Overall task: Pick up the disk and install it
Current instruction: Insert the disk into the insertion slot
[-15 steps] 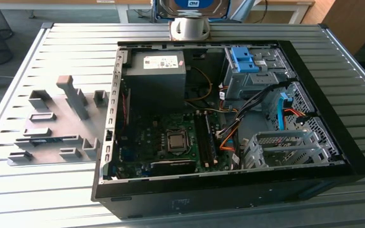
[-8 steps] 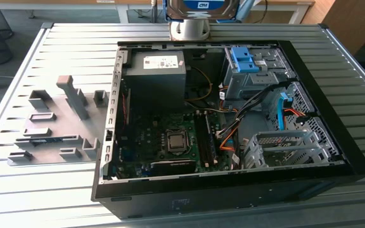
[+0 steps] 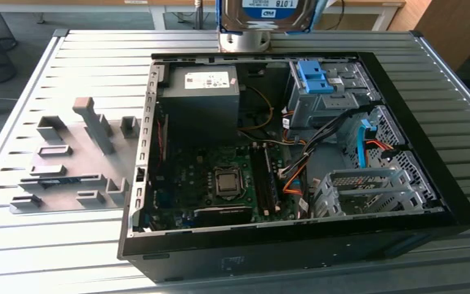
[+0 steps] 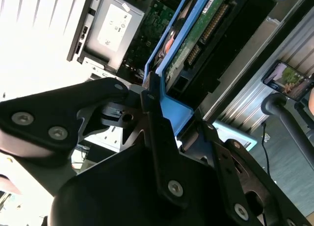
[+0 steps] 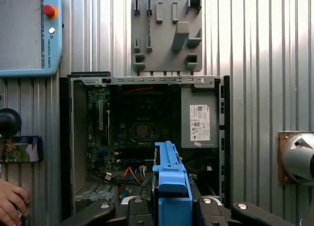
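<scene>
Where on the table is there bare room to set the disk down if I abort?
Widest: bare table slats on the exterior view's left, around the grey fixture plate. A narrower strip lies past the computer case on the exterior view's right. Inside, cables crowd the drive bays.

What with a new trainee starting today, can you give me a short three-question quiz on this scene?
1. True or false: the disk lies inside the computer case.
2. What is the gripper shut on? A) the disk B) an orange cable C) nothing
3. Fill in: the grey fixture plate lies to the exterior view's ____ of the computer case.
Key: 1 false, the disk hangs above the computer case in the gripper. 2 A. 3 left.
</scene>
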You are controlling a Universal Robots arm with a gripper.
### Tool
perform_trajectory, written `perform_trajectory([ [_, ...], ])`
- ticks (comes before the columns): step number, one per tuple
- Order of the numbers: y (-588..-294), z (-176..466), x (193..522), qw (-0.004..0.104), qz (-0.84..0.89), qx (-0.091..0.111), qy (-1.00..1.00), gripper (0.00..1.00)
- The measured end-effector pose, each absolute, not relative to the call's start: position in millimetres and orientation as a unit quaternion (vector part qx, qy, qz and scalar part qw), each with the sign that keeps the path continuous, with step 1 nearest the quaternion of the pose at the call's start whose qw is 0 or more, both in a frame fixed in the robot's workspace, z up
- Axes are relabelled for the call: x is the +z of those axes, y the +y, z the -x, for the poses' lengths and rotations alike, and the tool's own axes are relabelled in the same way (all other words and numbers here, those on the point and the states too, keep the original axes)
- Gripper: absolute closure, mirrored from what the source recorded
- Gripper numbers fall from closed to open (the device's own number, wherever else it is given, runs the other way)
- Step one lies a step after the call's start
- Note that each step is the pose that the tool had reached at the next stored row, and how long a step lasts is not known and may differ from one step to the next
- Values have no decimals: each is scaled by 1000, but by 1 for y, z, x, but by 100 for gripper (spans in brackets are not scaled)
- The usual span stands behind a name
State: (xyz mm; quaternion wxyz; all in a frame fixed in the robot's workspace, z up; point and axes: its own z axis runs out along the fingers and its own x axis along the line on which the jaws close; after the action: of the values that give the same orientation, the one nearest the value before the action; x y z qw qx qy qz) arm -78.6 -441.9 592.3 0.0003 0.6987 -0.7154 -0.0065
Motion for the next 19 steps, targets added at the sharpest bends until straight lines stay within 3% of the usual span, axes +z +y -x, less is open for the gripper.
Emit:
perform_trajectory([
  [4, -455, 79, 591, 0, -699, -7, -715, 63],
  [19, -457, 78, 590, 0, -699, -7, -715, 63],
])
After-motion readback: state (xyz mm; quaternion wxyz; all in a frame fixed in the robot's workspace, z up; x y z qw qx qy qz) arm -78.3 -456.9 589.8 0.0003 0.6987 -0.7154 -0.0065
